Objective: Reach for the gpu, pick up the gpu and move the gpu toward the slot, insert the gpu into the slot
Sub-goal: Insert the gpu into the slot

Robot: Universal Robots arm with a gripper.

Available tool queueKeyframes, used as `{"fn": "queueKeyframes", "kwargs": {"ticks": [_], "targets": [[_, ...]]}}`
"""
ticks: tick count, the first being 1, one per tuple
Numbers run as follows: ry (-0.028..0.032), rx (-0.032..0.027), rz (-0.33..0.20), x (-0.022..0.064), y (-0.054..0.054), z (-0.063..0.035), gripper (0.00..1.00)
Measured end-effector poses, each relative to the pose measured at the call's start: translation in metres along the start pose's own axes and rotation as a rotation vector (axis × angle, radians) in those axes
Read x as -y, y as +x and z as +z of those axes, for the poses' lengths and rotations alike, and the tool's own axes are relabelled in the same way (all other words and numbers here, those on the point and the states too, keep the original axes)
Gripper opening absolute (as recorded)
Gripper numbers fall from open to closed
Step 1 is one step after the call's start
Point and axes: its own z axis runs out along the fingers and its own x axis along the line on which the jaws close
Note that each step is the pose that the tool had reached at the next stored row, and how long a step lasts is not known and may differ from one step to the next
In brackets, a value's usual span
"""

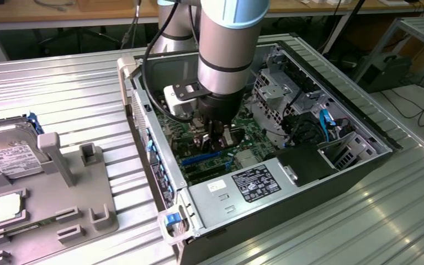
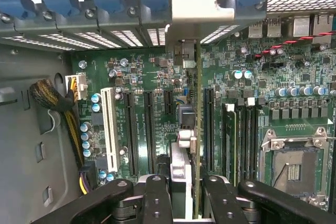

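A: While the grey Universal Robots arm (image 1: 223, 49) reaches down into the open black desktop computer case (image 1: 359, 165), what does its black two-fingered gripper (image 2: 181, 195) hold?

B: Its fingers (image 2: 157, 198) are clamped on the gpu (image 2: 198, 129), a thin dark greenish-brown circuit card seen edge-on in the wrist view. The card stands upright, running from between the fingers toward the rear wall of the case, with its silver metal bracket (image 2: 181, 51) at the far end.

A: Where is the gpu in the exterior view?

B: Near the case's centre, directly under the wrist, at about 6 o'clock from the gripper (image 1: 218, 132), over the green motherboard (image 2: 294, 93).

A: How far along is the task?

B: Reaching and pick-up are judged complete. The card hangs among the black expansion slots (image 2: 149, 129), well to the right of the white slot (image 2: 109, 129) in the wrist view. Whether its lower edge is seated cannot be told, and the fingers have not let go.

A: Is any writing legible?

B: No. The silver power supply (image 1: 264, 182), at 5 o'clock from the gripper, carries a dark label and a white one, both unreadable. The silver boxy hard drive (image 1: 6, 152) on the grey fixture (image 1: 50, 215) at 9 o'clock has a white label, also unreadable.
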Motion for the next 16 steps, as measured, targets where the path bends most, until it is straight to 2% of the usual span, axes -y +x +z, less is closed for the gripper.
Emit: {"fn": "queueKeyframes", "kwargs": {"ticks": [5, 8, 12, 16], "targets": [[-0.0045, 0.0002, 0.000, -0.0003, 0.0000, 0.0018, 0.29], [-0.0058, 0.0000, 0.000, -0.0008, 0.0001, 0.0076, 0.29], [-0.0056, -0.0004, 0.000, -0.0009, 0.0002, 0.0094, 0.29], [-0.0022, 0.0002, 0.000, -0.0010, -0.0002, 0.0098, 0.29]]}}
